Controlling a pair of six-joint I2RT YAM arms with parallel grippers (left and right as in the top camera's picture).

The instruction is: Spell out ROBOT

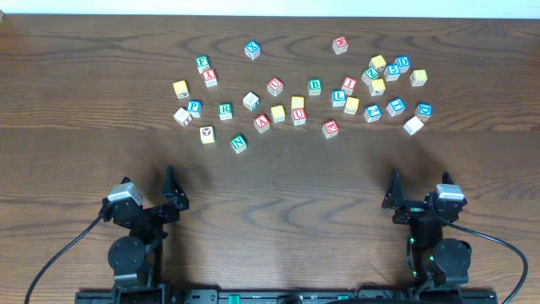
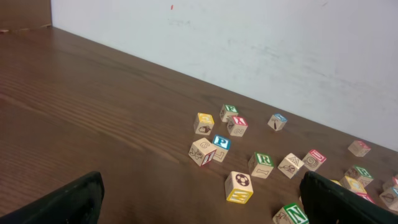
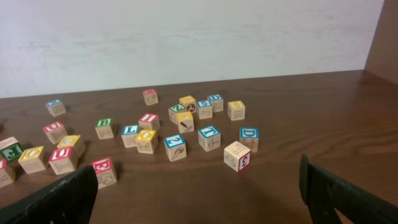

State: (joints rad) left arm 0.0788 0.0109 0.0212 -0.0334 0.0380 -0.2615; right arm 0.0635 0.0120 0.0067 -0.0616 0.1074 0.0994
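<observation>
The letter cubes lie scattered across the far half of the table. The green R [image 1: 225, 110] lies left of centre and shows again as the green R [image 2: 261, 165]. Right of centre is the green B [image 1: 315, 85], also the green B [image 3: 104, 127]. Two pale yellow cubes [image 1: 278, 113] [image 1: 352, 105] have round letters on top. Several blue cubes lie about, and I cannot pick out the T. My left gripper [image 1: 150, 192] [image 2: 202, 208] and right gripper [image 1: 419, 192] [image 3: 199, 199] hang open near the front edge, well short of the cubes and holding nothing.
Red-lettered cubes such as the U [image 1: 298, 116] and the A [image 1: 262, 122] sit among the others. A green N [image 1: 239, 143] and a soccer-ball cube [image 2: 239, 186] lie nearest the left gripper. A white wall stands behind the table's far edge.
</observation>
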